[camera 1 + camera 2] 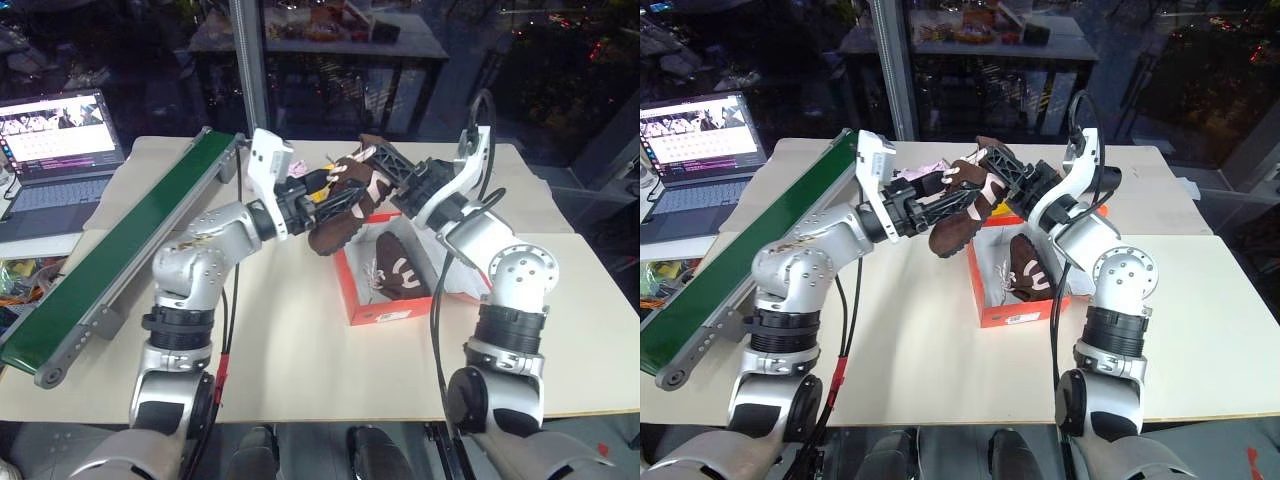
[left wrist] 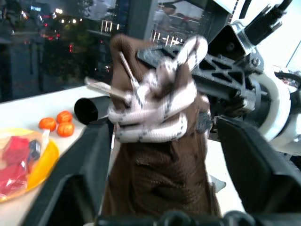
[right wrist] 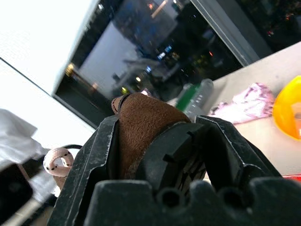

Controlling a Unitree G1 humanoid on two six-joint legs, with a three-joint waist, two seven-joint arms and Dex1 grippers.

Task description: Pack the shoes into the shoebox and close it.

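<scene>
One brown shoe with white laces hangs in the air over the far left corner of the orange-red shoebox. My left gripper reaches in from the left, and its fingers stand open on either side of the shoe. From the right, my right gripper is shut on the shoe's upper end. The other shoe lies inside the open box. My right arm hides most of the lid.
A green conveyor runs along the table's left side, with a laptop beyond it. A yellow bowl, small orange fruits and a pink cloth bundle lie at the far side of the table.
</scene>
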